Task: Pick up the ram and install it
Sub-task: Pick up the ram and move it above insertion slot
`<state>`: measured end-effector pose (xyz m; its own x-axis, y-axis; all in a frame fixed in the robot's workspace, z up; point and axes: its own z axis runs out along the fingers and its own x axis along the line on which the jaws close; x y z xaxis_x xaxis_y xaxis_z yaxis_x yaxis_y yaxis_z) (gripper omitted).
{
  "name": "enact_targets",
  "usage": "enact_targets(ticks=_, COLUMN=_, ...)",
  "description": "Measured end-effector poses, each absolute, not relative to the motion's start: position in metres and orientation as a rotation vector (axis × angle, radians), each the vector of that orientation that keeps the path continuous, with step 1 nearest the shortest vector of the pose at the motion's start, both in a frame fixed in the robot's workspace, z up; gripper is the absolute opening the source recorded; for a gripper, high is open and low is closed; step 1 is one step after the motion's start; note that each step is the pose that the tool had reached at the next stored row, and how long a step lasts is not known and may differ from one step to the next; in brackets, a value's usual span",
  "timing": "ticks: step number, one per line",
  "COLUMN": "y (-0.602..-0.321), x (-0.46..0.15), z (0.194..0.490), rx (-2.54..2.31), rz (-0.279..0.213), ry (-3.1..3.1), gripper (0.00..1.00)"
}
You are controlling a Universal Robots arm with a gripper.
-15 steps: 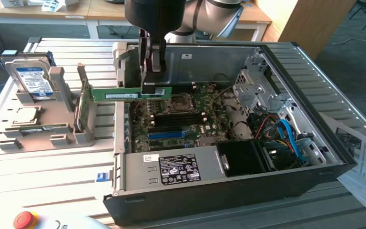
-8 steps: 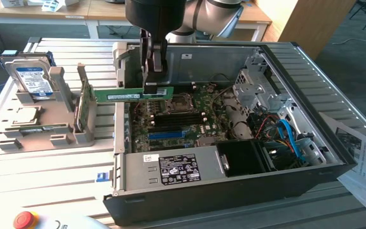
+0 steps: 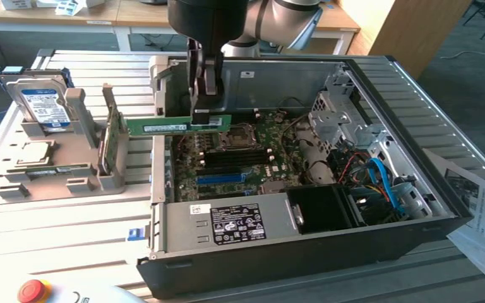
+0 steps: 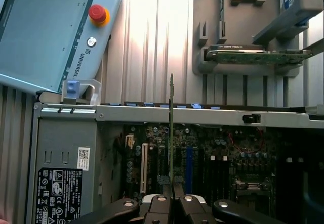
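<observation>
The ram (image 3: 175, 125), clamped on edge between its middle and one end by the gripper (image 3: 202, 115), hangs level above the open case (image 3: 310, 252), partly past its side wall, long edge down as the dark slots (image 3: 230, 161) would take it. The fingers (image 4: 190, 204) hide its gripped part; the slots' latches show as white tabs.

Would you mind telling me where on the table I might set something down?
Bare slats of the table lie between the grey holder, the teach pendant and the computer case. Inside the case it is crowded, with the gripper holding the ram above its rim and motherboard.
</observation>
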<state>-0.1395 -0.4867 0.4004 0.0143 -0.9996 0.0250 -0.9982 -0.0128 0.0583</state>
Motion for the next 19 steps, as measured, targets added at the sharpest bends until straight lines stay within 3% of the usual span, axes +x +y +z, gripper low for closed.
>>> enact_targets(ticks=19, y=-0.495, x=-0.093, z=0.4, rx=2.192, rz=-0.041, ry=-2.162, gripper=0.12)
